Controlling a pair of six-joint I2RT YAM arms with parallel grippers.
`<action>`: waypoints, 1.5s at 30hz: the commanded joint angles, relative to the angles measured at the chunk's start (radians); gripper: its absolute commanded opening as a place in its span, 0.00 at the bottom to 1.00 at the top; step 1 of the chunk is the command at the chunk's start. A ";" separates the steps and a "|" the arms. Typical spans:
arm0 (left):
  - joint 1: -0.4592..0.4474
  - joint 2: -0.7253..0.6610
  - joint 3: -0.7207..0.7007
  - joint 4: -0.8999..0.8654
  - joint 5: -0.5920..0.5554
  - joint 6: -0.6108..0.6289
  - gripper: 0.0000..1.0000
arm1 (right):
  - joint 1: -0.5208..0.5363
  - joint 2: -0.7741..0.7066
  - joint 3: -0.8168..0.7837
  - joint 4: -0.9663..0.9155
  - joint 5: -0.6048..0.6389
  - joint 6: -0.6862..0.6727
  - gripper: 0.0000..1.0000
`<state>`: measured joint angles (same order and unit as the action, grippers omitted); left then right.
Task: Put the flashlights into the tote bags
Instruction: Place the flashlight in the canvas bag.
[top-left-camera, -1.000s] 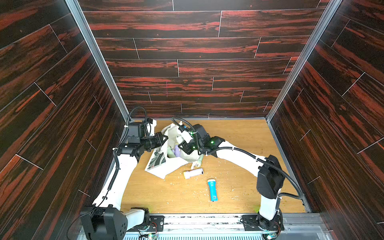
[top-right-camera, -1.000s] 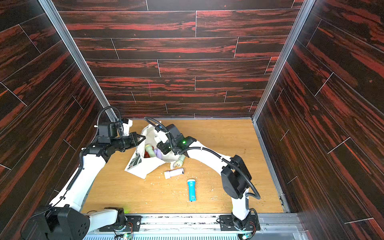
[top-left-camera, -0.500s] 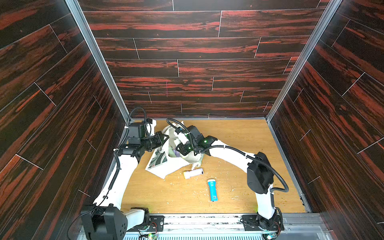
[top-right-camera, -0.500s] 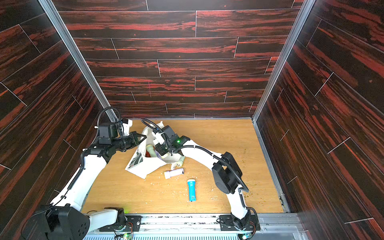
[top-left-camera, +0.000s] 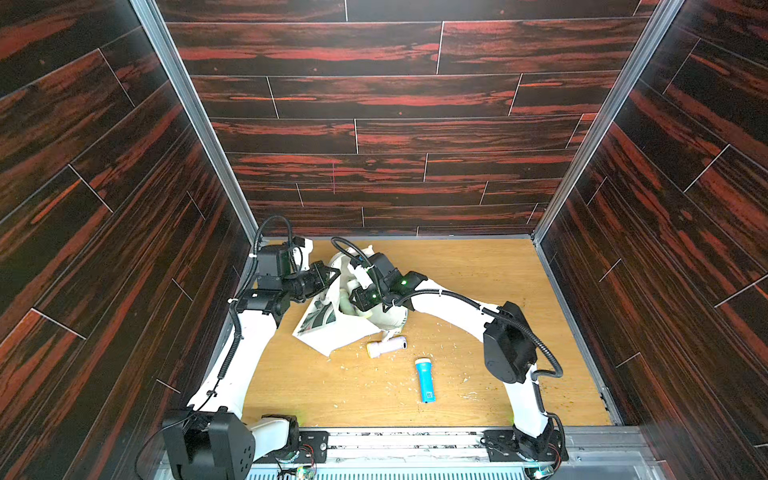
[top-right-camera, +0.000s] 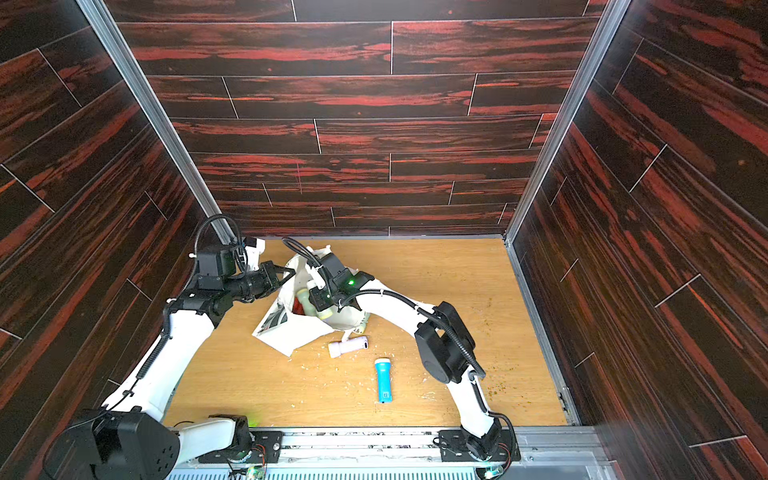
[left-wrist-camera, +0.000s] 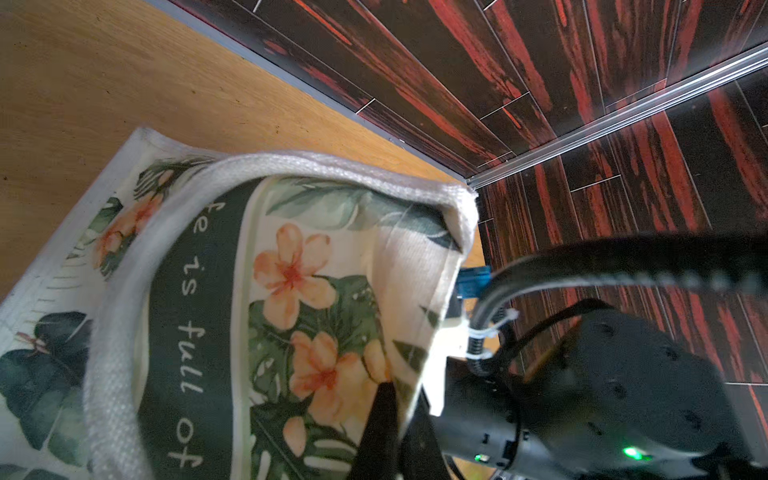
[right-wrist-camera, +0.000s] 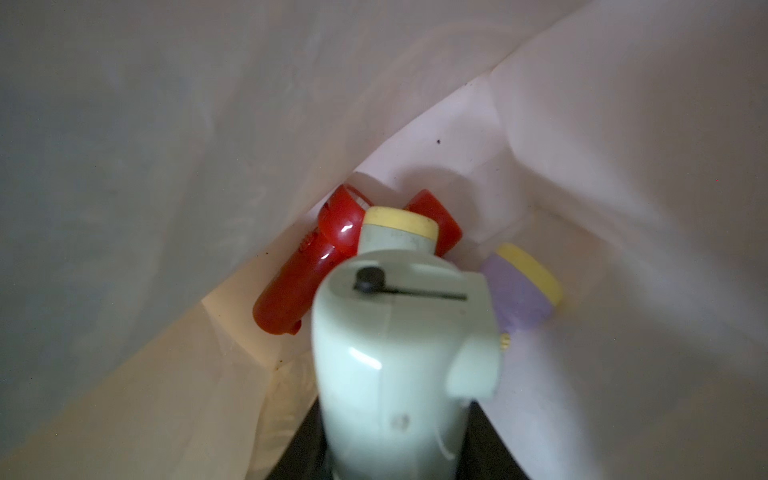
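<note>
Left end effector clamps the tote bag rim. Right end effector grips a pale green flashlight inside it.

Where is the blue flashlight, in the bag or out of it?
Out. In a top view the blue flashlight lies on the wooden table, apart from the tote bag.
</note>
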<state>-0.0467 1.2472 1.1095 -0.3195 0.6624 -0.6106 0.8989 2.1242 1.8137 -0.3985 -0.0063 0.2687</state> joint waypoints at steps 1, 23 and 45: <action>0.001 -0.035 0.006 0.089 0.039 -0.006 0.00 | 0.012 0.052 0.032 -0.014 -0.010 0.075 0.00; 0.001 -0.047 -0.006 0.071 0.022 0.010 0.00 | -0.002 0.133 0.054 -0.016 -0.117 0.519 0.00; 0.001 -0.055 -0.009 0.052 0.004 0.026 0.00 | -0.021 0.157 0.057 -0.048 -0.123 0.541 0.49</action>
<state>-0.0422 1.2407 1.0946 -0.3061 0.6254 -0.5976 0.8894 2.2272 1.8488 -0.4129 -0.1310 0.8009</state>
